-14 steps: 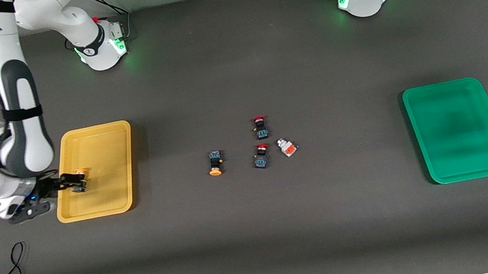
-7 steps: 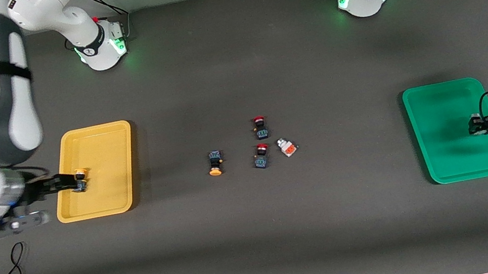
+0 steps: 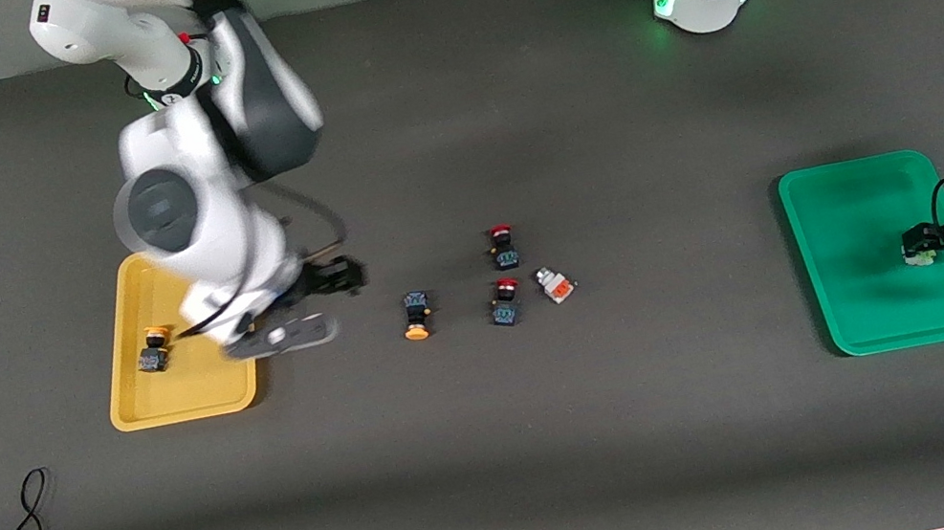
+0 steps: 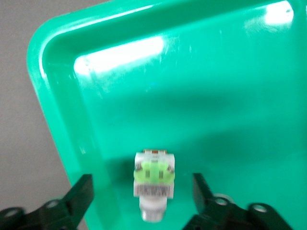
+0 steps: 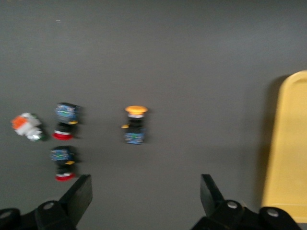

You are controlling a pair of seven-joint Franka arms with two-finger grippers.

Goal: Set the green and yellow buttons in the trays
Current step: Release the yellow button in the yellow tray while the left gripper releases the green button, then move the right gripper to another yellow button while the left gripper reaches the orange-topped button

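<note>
I had the green button [image 4: 153, 184] in the green tray [image 3: 863, 332], left pincer [image 4: 144, 201] open around it (right pincer [image 5: 144, 201] open); one yellow button [image 3: 414, 316] remained on the worktop [image 3: 565, 462].

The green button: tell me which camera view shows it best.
The left wrist view: the green button fills the foreground, lying in the green tray between the open left gripper fingers, untouched. The front view shows only a pale speck at the gripper. The right wrist view does not show it.
</note>
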